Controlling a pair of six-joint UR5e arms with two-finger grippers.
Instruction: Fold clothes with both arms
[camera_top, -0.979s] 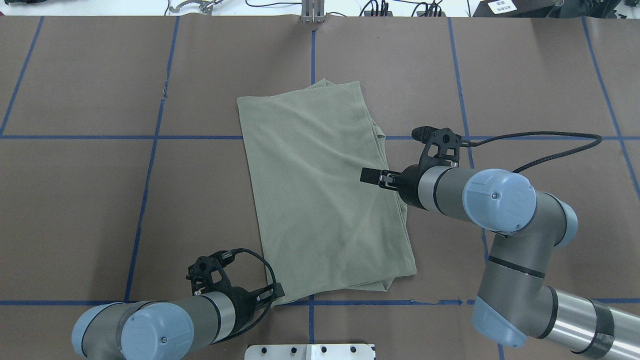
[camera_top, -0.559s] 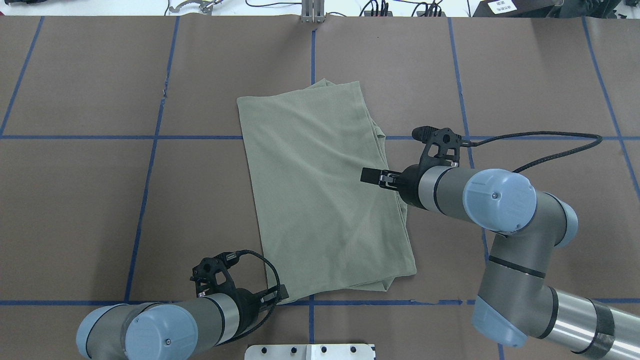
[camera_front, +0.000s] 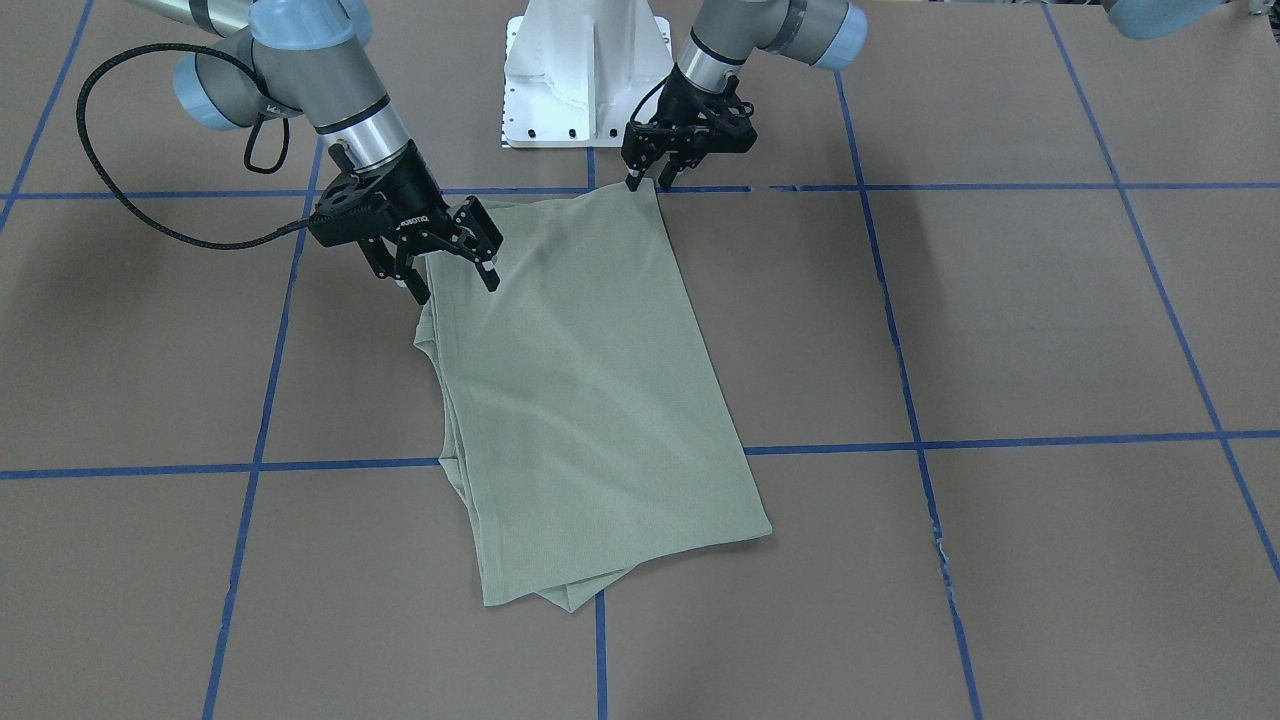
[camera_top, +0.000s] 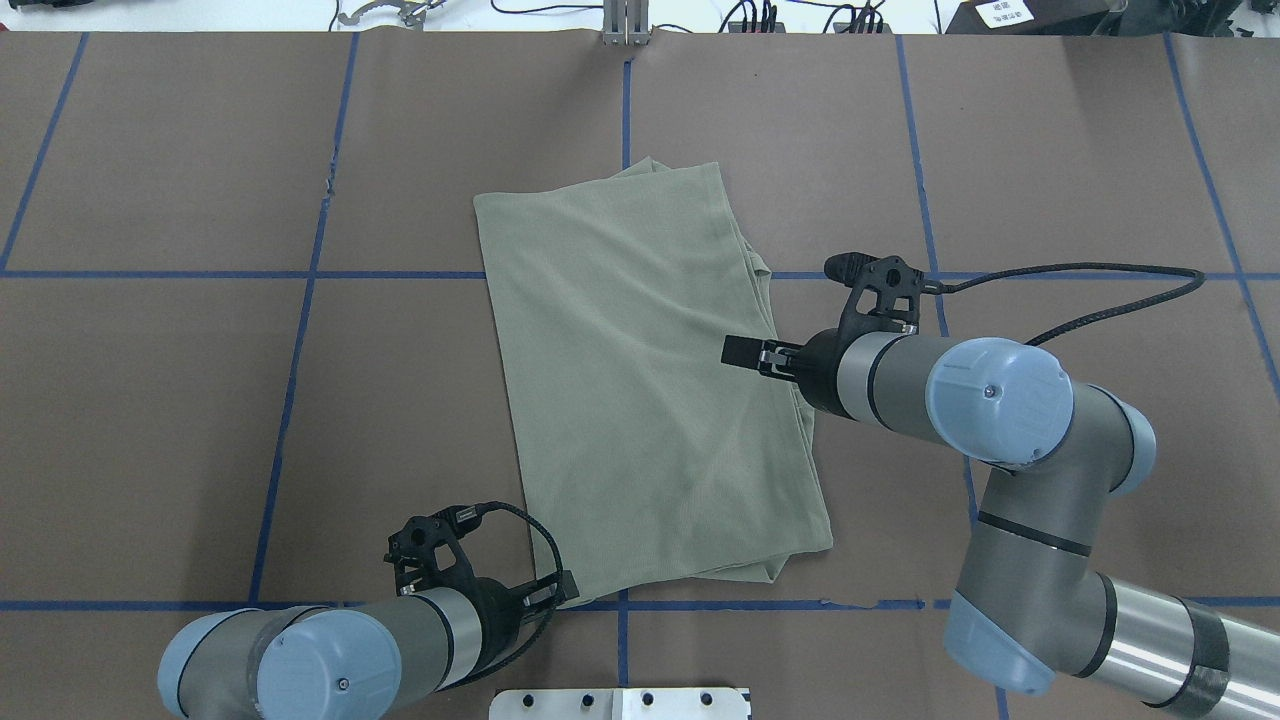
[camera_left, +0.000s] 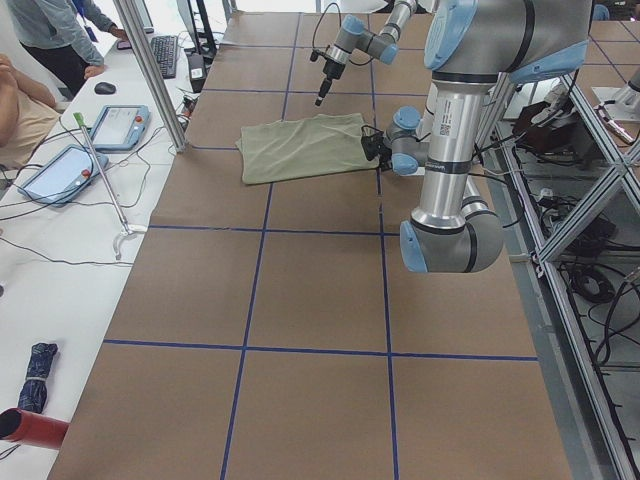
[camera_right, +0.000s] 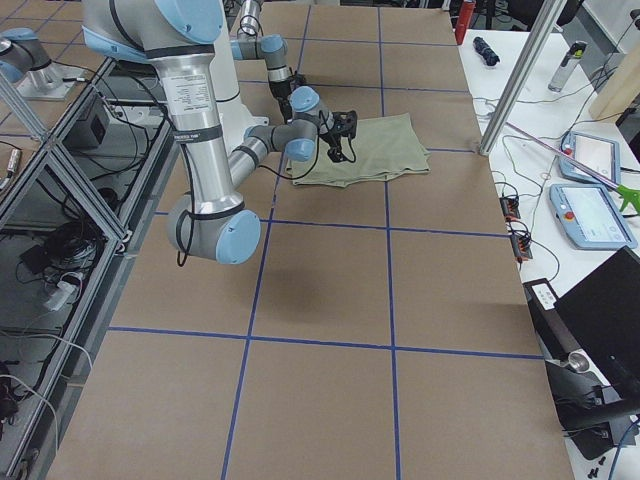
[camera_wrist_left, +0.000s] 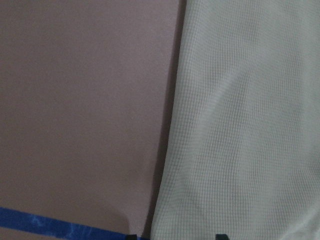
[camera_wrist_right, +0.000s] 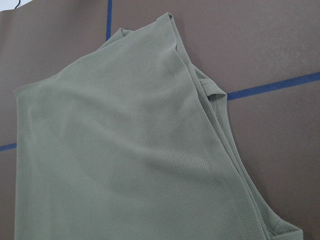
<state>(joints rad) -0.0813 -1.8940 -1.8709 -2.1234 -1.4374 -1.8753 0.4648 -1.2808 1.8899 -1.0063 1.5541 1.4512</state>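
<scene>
The sage-green shirt (camera_top: 650, 390) lies folded in a long rectangle at the table's middle, also in the front view (camera_front: 580, 400). No logo or tag shows. My left gripper (camera_front: 648, 182) is open at the shirt's near-left corner (camera_top: 560, 590). The left wrist view shows the shirt's edge (camera_wrist_left: 240, 125) between two spread fingertips (camera_wrist_left: 221, 236). My right gripper (camera_front: 455, 283) is open, its jaws wide, just above the shirt's right edge (camera_top: 735, 352). The right wrist view looks along the folded shirt (camera_wrist_right: 125, 150).
The white pedestal base (camera_front: 585, 70) stands between the arms at the near edge. The right arm's black cable (camera_top: 1100, 290) loops over the table. Blue tape lines (camera_top: 300, 330) grid the brown surface. Operators' tablets (camera_left: 120, 125) lie beyond the far edge.
My left gripper has crept a little to the right, towards the shirt's near-left corner. The right arm and the shirt have not moved.
</scene>
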